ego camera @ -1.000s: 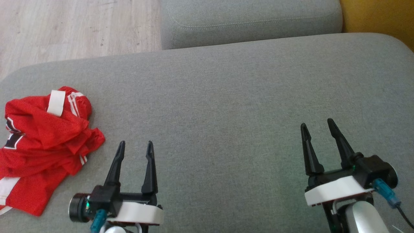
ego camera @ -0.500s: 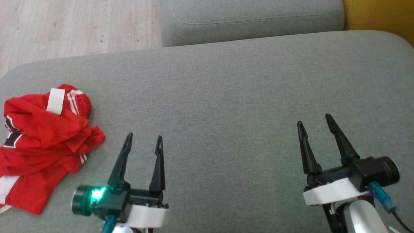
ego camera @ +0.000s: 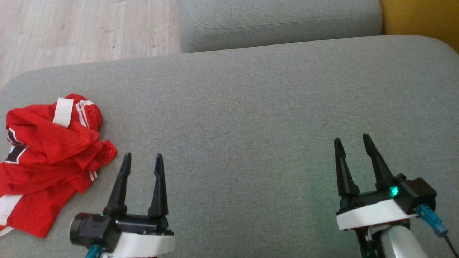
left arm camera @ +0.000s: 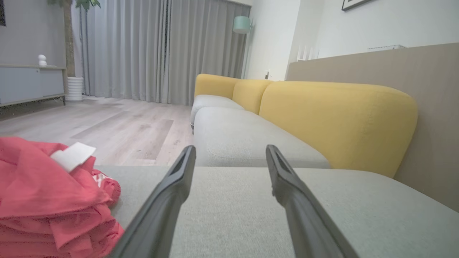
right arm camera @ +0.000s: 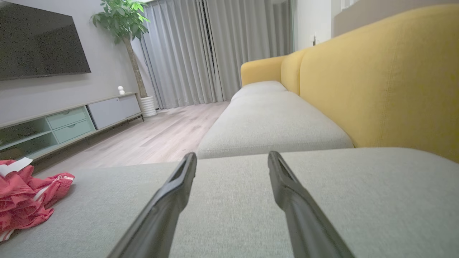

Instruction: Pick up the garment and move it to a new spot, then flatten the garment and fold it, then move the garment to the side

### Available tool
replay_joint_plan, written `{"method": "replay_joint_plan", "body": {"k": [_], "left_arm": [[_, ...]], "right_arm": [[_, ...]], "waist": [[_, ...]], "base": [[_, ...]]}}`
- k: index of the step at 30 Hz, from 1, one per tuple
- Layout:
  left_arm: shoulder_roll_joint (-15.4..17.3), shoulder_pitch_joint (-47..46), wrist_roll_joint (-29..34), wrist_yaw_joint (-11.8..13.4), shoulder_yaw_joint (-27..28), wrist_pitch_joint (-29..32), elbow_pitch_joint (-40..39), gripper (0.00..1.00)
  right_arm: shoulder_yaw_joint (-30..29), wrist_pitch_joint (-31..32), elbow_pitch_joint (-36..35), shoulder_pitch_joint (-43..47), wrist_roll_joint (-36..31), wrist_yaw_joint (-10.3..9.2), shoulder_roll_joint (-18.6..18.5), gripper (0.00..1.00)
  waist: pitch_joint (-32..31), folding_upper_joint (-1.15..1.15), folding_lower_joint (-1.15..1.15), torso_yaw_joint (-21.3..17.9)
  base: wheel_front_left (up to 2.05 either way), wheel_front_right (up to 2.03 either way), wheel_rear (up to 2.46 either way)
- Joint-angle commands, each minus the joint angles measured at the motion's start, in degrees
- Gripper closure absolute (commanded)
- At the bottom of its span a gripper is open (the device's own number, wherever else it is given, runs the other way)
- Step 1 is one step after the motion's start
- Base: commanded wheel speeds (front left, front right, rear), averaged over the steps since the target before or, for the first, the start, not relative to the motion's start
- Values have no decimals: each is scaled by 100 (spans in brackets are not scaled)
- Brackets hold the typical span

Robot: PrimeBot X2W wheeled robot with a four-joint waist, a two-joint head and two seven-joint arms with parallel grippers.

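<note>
Now: nothing started, garment crumpled at the far left

Head view, read left to right.

- Garment (ego camera: pixel 46 161): red with white stripes, bunched in a heap on the left end of the grey seat cushion (ego camera: pixel 251 107). Its left edge runs off the picture.
- Left end effector (ego camera: pixel 142 157): just beside the heap, on its right, not touching it. Fingers are spread wide with nothing between them. The left wrist view agrees, with red cloth lying off to the side of the fingers.
- Right end effector (ego camera: pixel 351 139): well apart from the garment, over the bare right half of the cushion. It is likewise spread wide and empty.

Progress (my reading): no step is done. The pick-up is not yet begun. Moving to a new spot, flattening, folding and setting aside all remain. The bare middle of the cushion looks a fair candidate for the new spot.

Count:
- one garment
- two end effectors
- two grey cushions, the one in use and a second cushion (ego camera: pixel 279 18) beyond it
- one patch of wooden floor (ego camera: pixel 71 28), upper left
- one yellow backrest (ego camera: pixel 419 16), corner at upper right
</note>
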Motion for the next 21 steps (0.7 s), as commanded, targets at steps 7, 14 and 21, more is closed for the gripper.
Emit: {"method": "replay_joint_plan", "body": {"k": [7, 14, 21], "left_arm": [[-55, -142, -35, -125, 147, -29, 201, 0], [-56, -206, -92, -66, 187, -29, 207, 0], [-56, -197, -86, 63, 228, -29, 243, 0]], "right_arm": [[184, -62, 113, -171, 197, -4, -46, 0], [154, -62, 92, -158, 236, -4, -46, 0], [210, -62, 119, -128, 268, -4, -46, 0]], "waist": [[-7, 0, 0, -26], [-15, 0, 0, 47], [-49, 0, 0, 283]], "base": [[0, 0, 0], [0, 0, 0], [0, 0, 0]]}}
